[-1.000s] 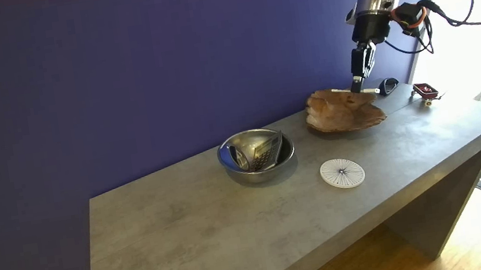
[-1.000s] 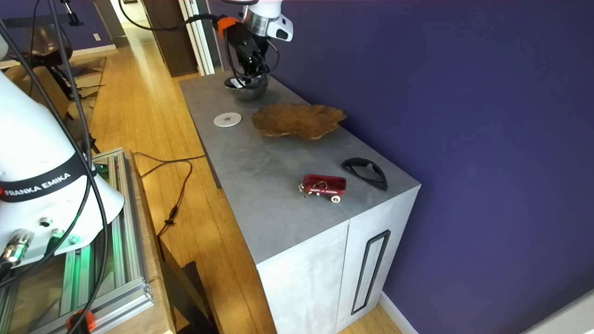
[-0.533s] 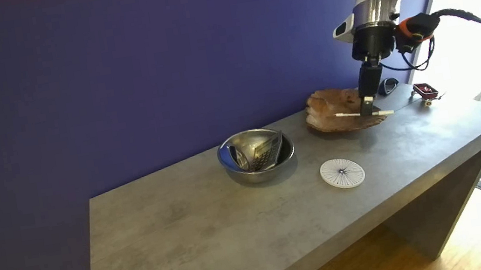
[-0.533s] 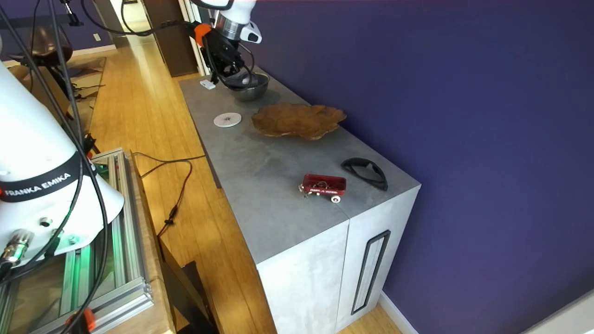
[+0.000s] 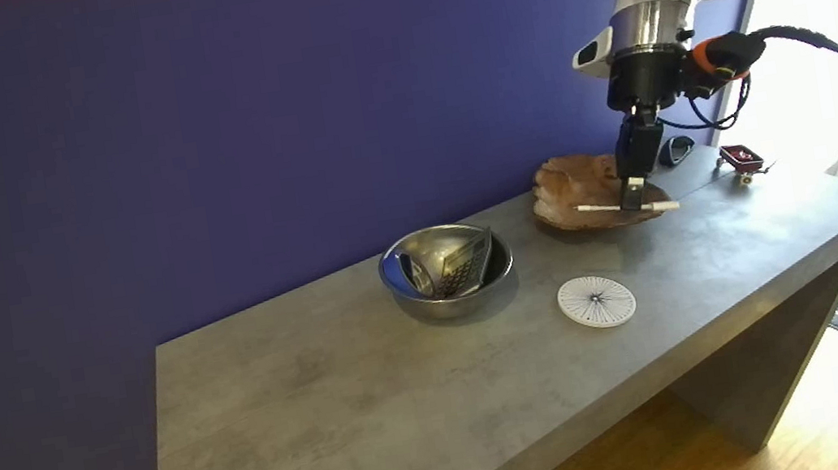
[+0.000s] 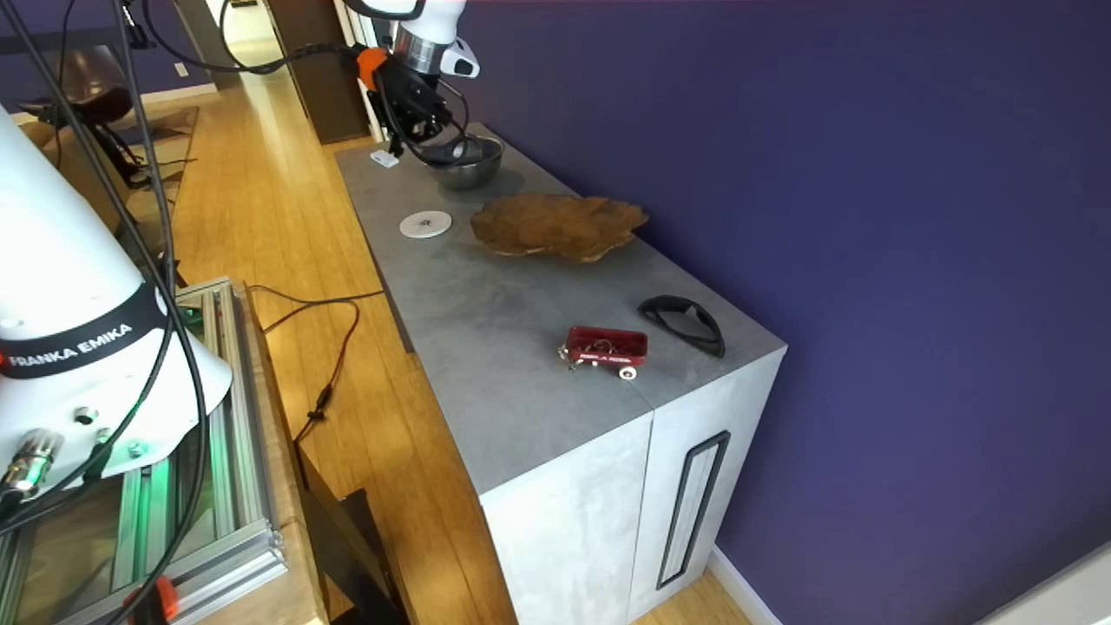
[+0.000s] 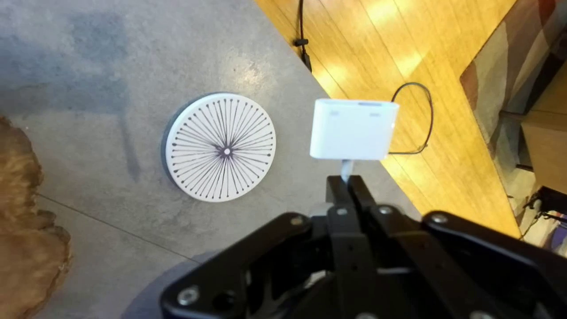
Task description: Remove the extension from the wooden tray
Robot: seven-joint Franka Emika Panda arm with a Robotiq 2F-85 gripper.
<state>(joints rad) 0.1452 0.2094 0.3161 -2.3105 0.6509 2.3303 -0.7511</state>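
Note:
My gripper [image 7: 350, 179] is shut on the white extension [image 7: 354, 130], a small flat white block with a thin cord clasped between the fingertips. It hangs in the air and also shows in both exterior views [image 5: 663, 206] [image 6: 384, 159]. The wooden tray [image 5: 573, 193], a reddish-brown dish with a wavy rim, stands on the table by the wall, also in an exterior view [image 6: 560, 227]. In the wrist view only the tray's edge [image 7: 26, 248] shows at far left, well apart from the extension. The gripper [image 5: 633, 197] overlaps the tray in an exterior view.
A white disc with dark lines [image 7: 221, 173] lies on the grey table [image 5: 313, 414]. A steel bowl [image 5: 452, 308] holds a grater [image 5: 465, 268]. A red toy wagon [image 6: 606, 345] and a black curved object [image 6: 686, 321] stand at one end. The table edge borders the wooden floor [image 7: 376, 48].
My gripper, with the extension in it, has moved away from the wall toward the table's front edge, and has turned somewhat. Tray, bowl and disc have not moved.

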